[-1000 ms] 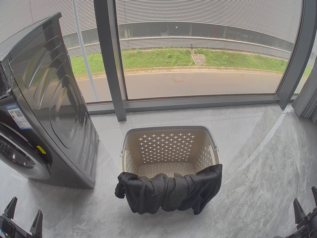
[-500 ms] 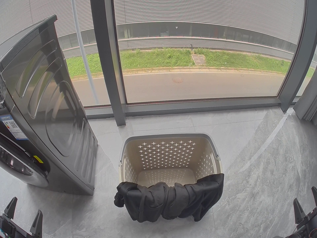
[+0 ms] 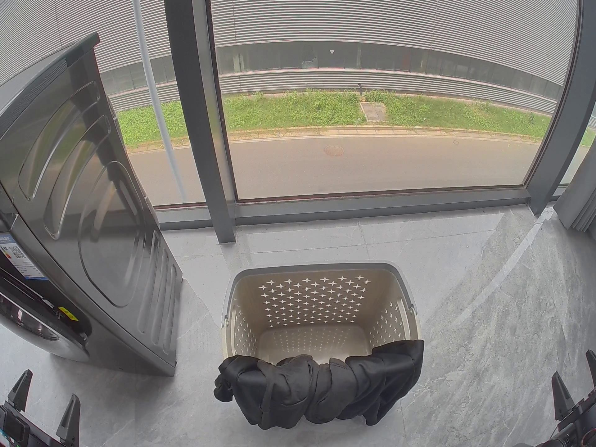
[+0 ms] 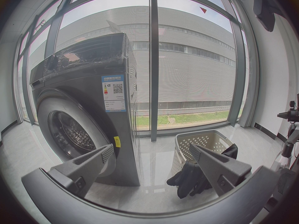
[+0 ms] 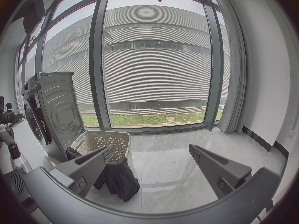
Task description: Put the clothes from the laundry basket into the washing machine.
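Black wedge fingers stand wide apart on both the left gripper (image 3: 48, 398) and the right gripper (image 3: 572, 377). Each is empty and held well above the grey stone floor (image 3: 496, 318), higher than the basket's rim. Ahead of them and roughly between the two, a dark garment (image 3: 323, 386) hangs over the near rim of the cream laundry basket (image 3: 313, 299). Much of it droops down the outer wall toward the floor. The rest of the basket looks bare, so this seems the one piece to move, and the step in hand is still driving up to the basket, arms held still.

Either gripper could take it. I would come from above and close on the thick bunched ridge at the rim rather than on a loose flap, so the piece lifts together and no sleeve trails. Raise it clear of the rim before swinging, since the light basket may tip or slide.

Farther off, ahead of the left gripper and to its outer side, stands the dark washing machine (image 3: 93, 218). Its side panel faces the basket and its round door (image 4: 73, 134) is on the face turned toward that gripper. I cannot tell whether the door is open, so that needs checking first. Beyond everything is the window (image 3: 372, 94).
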You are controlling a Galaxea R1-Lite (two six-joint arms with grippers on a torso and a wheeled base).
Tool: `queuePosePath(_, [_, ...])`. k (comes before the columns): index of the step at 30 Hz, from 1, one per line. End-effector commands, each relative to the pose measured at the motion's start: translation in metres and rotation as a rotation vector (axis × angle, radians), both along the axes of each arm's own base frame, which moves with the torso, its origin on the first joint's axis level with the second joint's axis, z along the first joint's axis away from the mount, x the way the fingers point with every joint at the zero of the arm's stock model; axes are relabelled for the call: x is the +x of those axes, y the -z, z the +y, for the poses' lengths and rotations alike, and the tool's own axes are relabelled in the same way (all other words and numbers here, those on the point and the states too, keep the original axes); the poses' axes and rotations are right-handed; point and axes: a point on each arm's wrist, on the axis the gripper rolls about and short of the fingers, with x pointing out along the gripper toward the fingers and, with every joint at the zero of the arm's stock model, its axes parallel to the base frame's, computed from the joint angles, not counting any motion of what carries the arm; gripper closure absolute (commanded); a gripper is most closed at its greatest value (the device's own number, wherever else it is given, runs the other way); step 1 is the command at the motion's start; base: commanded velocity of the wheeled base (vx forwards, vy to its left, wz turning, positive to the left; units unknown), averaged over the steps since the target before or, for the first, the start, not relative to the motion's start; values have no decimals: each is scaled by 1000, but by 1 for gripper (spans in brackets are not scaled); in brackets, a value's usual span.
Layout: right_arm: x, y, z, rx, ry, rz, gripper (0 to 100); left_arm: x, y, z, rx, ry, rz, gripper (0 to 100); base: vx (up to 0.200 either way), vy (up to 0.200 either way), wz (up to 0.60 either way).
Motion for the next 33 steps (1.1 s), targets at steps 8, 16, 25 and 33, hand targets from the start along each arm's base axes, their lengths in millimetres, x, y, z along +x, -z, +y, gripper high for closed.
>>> queuePosePath(8, [0,5,0,0,-2,5,0,0,5,0,1,0,-1,0,0,-50,0])
queuePosePath(16, [0,5,0,0,0,5,0,0,5,0,1,0,-1,0,50,0,0])
queuePosePath(25, [0,5,0,0,0,5,0,0,5,0,-1,0,-1,0,156,0,0])
queuePosePath(33, [0,5,0,0,-2,5,0,0,5,0,-1,0,-1,0,0,0,0])
